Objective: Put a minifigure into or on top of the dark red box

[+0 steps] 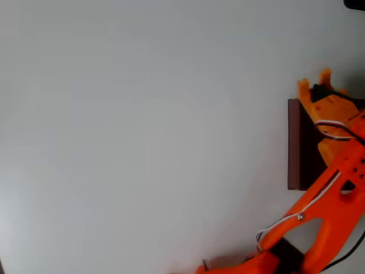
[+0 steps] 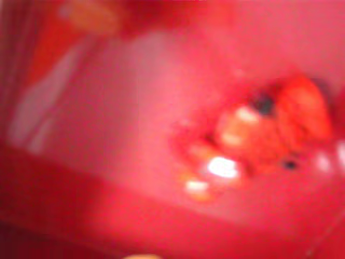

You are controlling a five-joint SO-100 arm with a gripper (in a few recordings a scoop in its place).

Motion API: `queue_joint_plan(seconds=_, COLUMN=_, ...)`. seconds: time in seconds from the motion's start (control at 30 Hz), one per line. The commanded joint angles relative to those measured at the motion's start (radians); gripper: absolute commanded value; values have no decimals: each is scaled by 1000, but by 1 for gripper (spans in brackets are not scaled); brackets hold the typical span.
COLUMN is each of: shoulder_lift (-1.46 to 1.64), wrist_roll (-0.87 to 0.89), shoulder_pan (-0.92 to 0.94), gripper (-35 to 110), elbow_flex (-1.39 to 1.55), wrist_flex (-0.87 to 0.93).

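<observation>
Maroon walls of the box [image 1: 294, 142] show at the right edge of the overhead view, on a pale tabletop [image 1: 142, 125]. The orange arm [image 1: 325, 217] reaches over the box, and the gripper [image 1: 315, 85] sits at its far end, with two orange tips just past the rim. The fingers are partly apart; the arm hides much of them.

The wrist view is very blurred and all red. A bright red-orange lump with small dark spots, probably the figure [image 2: 269, 129], lies against a reddish surface that may be the floor of the box. I cannot tell whether it is held or already free.

To do this step well, I think the fingers should part slowly and fully over the inside of the box. Then the arm should rise straight up, so that nothing catches the thin wall or drags the figure out.
</observation>
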Motion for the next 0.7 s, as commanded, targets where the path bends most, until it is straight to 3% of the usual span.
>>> queue_joint_plan(seconds=0.0, shoulder_lift=209, wrist_roll=-37, shoulder_pan=-61, gripper=21, elbow_flex=153, wrist_flex=8)
queue_joint_plan(seconds=0.47, shoulder_lift=1023, wrist_roll=-17, shoulder_pan=-472, gripper=22, elbow_flex=983, wrist_flex=-261)
queue_joint_plan(seconds=0.67, shoulder_lift=1252, wrist_roll=26, shoulder_pan=-672, gripper=21, elbow_flex=1186, wrist_flex=-337)
